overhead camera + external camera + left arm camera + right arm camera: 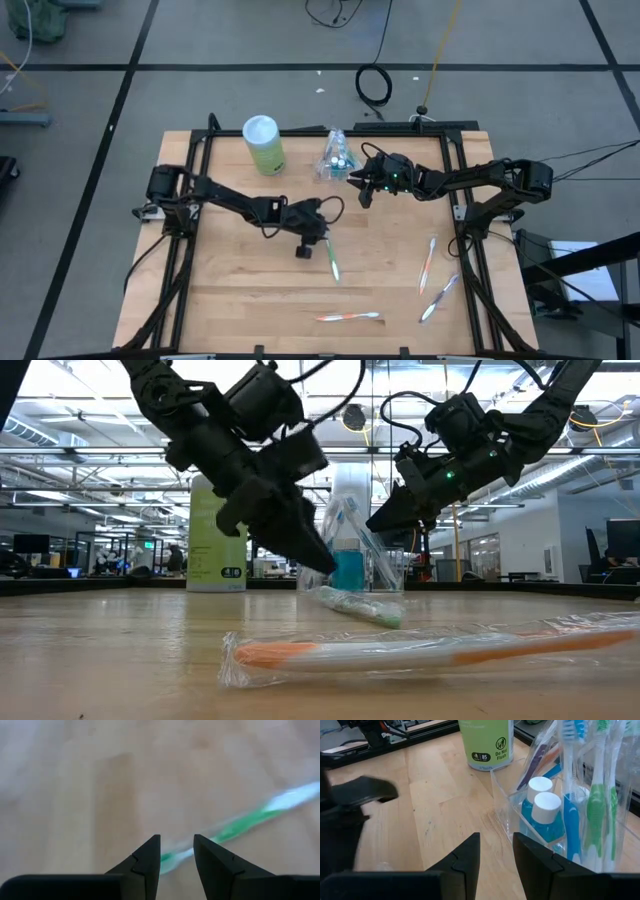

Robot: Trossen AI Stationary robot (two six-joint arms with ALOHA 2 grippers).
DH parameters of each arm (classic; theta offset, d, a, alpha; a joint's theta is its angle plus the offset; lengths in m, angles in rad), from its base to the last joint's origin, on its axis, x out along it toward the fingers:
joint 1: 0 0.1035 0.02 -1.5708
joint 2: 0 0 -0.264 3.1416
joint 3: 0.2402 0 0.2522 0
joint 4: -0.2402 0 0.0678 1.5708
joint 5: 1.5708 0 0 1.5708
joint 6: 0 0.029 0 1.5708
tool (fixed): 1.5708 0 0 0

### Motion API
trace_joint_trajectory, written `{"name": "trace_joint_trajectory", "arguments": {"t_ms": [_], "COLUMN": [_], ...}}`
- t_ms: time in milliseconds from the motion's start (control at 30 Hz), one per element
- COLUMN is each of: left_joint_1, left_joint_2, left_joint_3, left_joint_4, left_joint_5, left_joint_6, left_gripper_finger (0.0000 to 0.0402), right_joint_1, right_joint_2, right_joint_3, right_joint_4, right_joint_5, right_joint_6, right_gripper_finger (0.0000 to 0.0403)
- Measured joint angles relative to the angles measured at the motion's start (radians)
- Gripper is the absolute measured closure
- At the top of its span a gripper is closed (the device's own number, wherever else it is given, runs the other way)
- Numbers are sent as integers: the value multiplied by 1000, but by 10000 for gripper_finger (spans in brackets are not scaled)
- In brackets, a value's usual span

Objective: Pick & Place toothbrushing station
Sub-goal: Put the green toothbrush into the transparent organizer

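Wooden worktop (pixel 240 290): we see the left gripper (pixel 306 249), fingers narrowly parted and empty, above the green toothbrush (pixel 331 260); its slippery wrapper could skid. The right gripper (pixel 362 190), likewise parted, could bump the clear holder (pixel 334 155).

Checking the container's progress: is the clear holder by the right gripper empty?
No. The clear holder already has toothbrushes and white-capped blue tubes standing in it.
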Motion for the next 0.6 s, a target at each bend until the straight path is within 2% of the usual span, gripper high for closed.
{"name": "trace_joint_trajectory", "arguments": {"t_ms": [100, 200, 467, 600], "left_joint_1": [27, 56, 101, 100], "left_joint_2": [0, 0, 0, 5], "left_joint_3": [0, 0, 0, 0], "left_joint_4": [-23, -31, -37, -34], "left_joint_5": [-64, -59, 182, 179], "left_joint_6": [-29, -60, -105, -94], "left_gripper_finger": [277, 277, 277, 277], "right_joint_1": [0, 0, 0, 0], "right_joint_2": [0, 0, 0, 0], "right_joint_3": [0, 0, 0, 0], "right_joint_4": [0, 0, 0, 0], "right_joint_5": [0, 0, 0, 0], "right_joint_6": [0, 0, 0, 0], "right_gripper_finger": [291, 291, 291, 291]}}
